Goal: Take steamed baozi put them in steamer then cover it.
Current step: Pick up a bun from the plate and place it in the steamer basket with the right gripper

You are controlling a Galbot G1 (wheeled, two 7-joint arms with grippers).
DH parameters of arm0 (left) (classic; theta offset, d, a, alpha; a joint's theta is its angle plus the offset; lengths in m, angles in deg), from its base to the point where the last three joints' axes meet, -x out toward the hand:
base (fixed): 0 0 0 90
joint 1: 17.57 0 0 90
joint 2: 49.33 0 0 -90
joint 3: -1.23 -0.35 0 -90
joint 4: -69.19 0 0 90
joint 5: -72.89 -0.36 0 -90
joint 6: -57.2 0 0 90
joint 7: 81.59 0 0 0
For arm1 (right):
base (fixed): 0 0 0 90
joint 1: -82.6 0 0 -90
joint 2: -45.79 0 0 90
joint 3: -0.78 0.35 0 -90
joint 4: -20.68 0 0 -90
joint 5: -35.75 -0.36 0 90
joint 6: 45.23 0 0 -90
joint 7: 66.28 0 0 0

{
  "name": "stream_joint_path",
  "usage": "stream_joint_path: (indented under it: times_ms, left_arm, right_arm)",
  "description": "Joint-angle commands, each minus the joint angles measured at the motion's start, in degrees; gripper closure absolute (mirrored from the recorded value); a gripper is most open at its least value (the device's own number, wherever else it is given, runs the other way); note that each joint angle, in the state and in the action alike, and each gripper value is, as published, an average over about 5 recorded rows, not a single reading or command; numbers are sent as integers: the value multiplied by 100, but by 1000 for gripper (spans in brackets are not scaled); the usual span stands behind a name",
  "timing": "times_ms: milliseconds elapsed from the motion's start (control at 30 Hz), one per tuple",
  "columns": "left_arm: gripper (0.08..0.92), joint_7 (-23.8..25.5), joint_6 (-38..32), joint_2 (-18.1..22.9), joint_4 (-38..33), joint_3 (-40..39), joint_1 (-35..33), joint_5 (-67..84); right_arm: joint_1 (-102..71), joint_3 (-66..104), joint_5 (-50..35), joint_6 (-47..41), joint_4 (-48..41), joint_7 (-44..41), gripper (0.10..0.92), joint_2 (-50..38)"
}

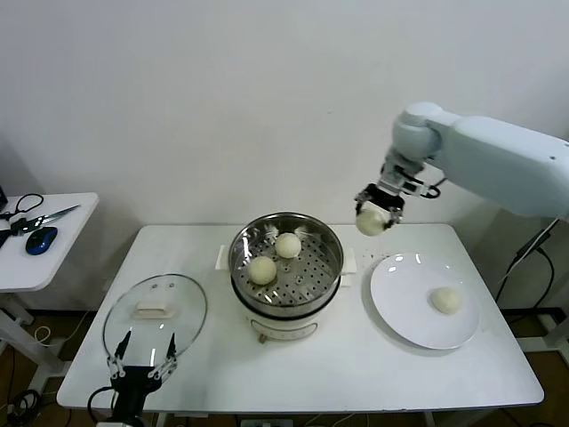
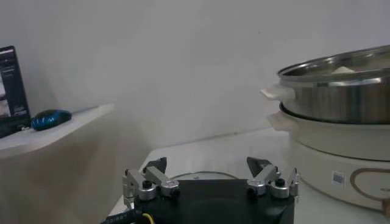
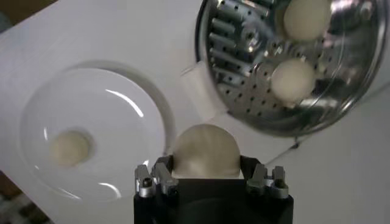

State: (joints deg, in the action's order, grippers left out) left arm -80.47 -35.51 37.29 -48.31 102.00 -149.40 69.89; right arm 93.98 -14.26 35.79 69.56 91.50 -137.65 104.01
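White baozi (image 1: 371, 221) in right gripper (image 1: 377, 212), round, no long axis.

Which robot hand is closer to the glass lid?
The left. The left gripper hangs open over the near edge of the glass lid. The right gripper is far across the table, past the steamer, holding a baozi in the air.

The head camera looks down on the whole worktop (image 1: 356, 356). The left wrist camera sits low; the right looks straight down. All share the steamer (image 1: 286, 260).
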Motion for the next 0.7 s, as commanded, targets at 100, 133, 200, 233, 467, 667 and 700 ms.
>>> stream_joint_path:
  times_ms: [100, 133, 200, 233, 467, 667, 700]
  left_arm:
    - [177, -3, 61, -58, -25, -12, 100, 28]
    - [177, -2, 63, -62, -25, -11, 100, 28]
    - [177, -1, 65, -67, -21, -3, 97, 32]
    - [177, -1, 64, -69, -18, 3, 95, 37]
    - [177, -1, 43, -85, 58, 37, 73, 69]
    - [177, -12, 39, -77, 124, 32, 76, 85]
    - [177, -16, 43, -78, 134, 30, 84, 88]
  right_arm:
    - [-418, 361, 569, 667, 181, -132, 321, 1767]
    - [-533, 369, 639, 682, 184, -131, 321, 1830]
    - [-739, 357, 757, 712, 206, -133, 321, 1919]
    - [-823, 336, 793, 725, 229, -136, 321, 1940]
    - [-1211, 179, 898, 718, 522, -192, 321, 1905]
    - [-1349, 47, 849, 627, 746, -227, 315, 1778]
    - [-1380, 44, 850, 610, 752, -230, 314, 1765]
